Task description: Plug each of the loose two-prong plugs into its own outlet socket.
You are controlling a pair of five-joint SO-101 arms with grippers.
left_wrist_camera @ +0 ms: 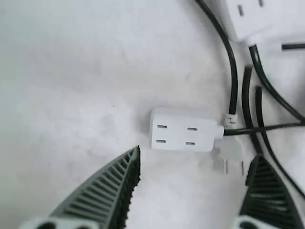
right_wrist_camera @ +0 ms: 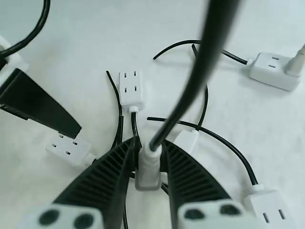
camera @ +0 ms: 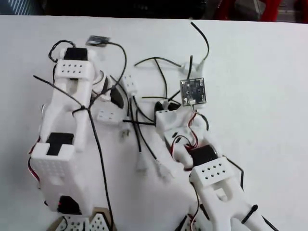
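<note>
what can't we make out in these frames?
Right wrist view: held plug prongs, hidden between the right gripper fingers.
Left wrist view: corner outlet, cut off by the edge; loose plug, blurred and crossed by a cord.
High view: front plug prongs, too small to tell.

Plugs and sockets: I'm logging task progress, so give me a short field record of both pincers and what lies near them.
left pincer: open, over a socket block
socket block: flat on the table, all slots empty
loose plug: beside the block's cord end, prongs bare
right pincer: shut on a white plug
white plug: black cord runs up from it
second socket block: ahead of right pincer, slots empty
</note>
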